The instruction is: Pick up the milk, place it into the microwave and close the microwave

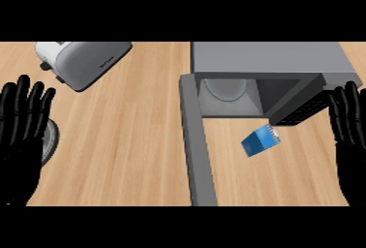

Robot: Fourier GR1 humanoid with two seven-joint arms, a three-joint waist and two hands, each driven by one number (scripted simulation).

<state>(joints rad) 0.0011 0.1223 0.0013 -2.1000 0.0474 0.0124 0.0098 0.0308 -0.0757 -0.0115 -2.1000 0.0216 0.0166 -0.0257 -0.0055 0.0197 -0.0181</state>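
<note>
The milk (259, 141) is a small blue carton lying tilted on the wooden counter, just in front of the microwave's opening. The grey microwave (268, 58) stands at the back right with its door (197, 145) swung fully open, running edge-on toward the view's lower edge. Inside the microwave a round glass plate (225, 89) shows. My right hand (349, 126) is at the right edge, open, fingers up, to the right of the milk and apart from it. At the left edge my left hand (22, 121) rests open with fingers up.
A white toaster (82, 60) stands at the back left. A dark round plate (49, 143) shows partly behind my left hand. Bare wooden counter (129, 145) lies between the left hand and the open door.
</note>
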